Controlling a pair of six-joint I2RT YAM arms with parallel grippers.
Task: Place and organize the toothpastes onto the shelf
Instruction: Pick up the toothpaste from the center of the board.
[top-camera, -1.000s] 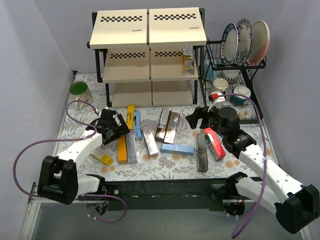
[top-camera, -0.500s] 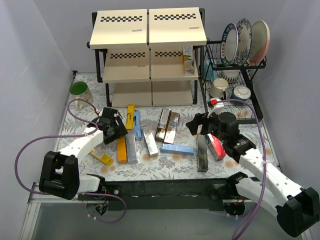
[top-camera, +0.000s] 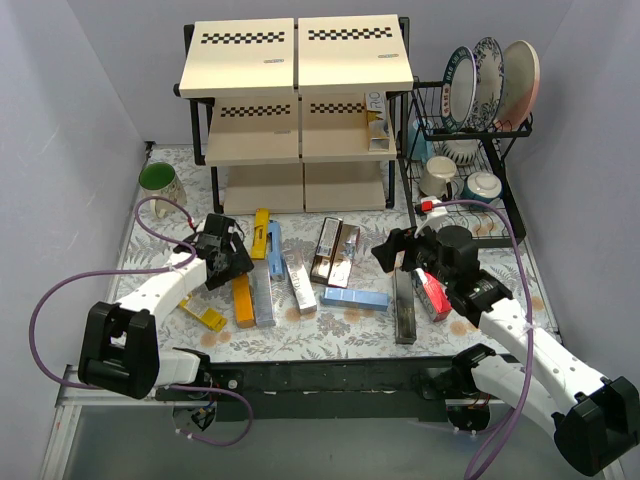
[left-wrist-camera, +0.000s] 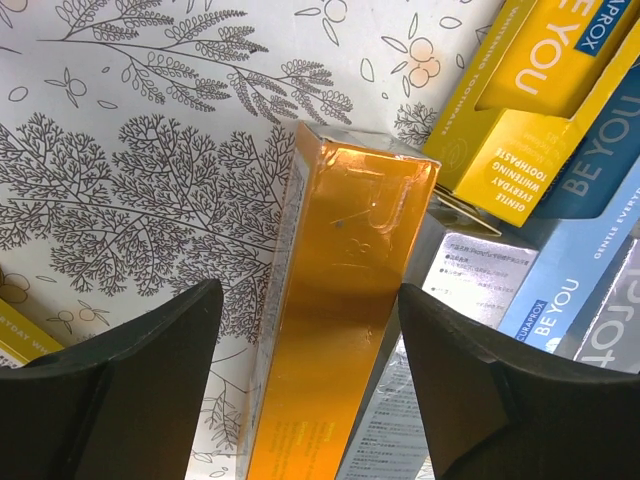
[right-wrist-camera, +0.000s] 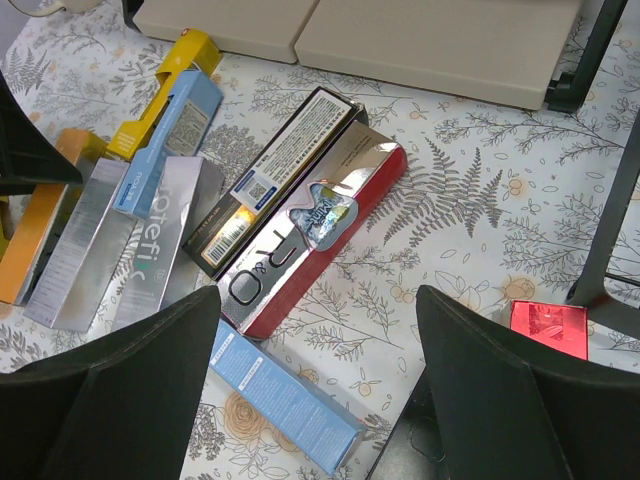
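Closest to me, along the near side of the floral table (top-camera: 330, 335), the toothpastes lie flat in a loose row, most pointing near to far, so a pincer coming from the arms' side can close across a narrow width. A small yellow carton (top-camera: 205, 316) lies alone at the near left. A black carton (top-camera: 403, 310) and a red carton (top-camera: 432, 292) lie together at the near right, with a light blue carton (top-camera: 355, 298) crosswise to their left. Left of middle, the left gripper (left-wrist-camera: 305, 295) is low over the far end of the orange carton (left-wrist-camera: 340, 330). Its fingers are partly drawn in and sit either side of the box. Cloth shows between one finger and the box, so I judge it is straddling the carton rather than pinching it, lined up for a grasp on the long sides. A silver carton (top-camera: 263, 295) lies tight against the right side of that box, which leaves little room for the finger there. The right gripper (right-wrist-camera: 318, 295) hangs wide open and empty above the middle of the pile, looking down on a red-and-silver carton (right-wrist-camera: 315, 235), probably picking its own target. Farther back stands the shelf (top-camera: 300, 100). Its top boards are bare, and a white carton (top-camera: 376, 125) stands upright at the right end of the middle board, presumably to save room. The dish rack (top-camera: 470, 120) is at the far right.
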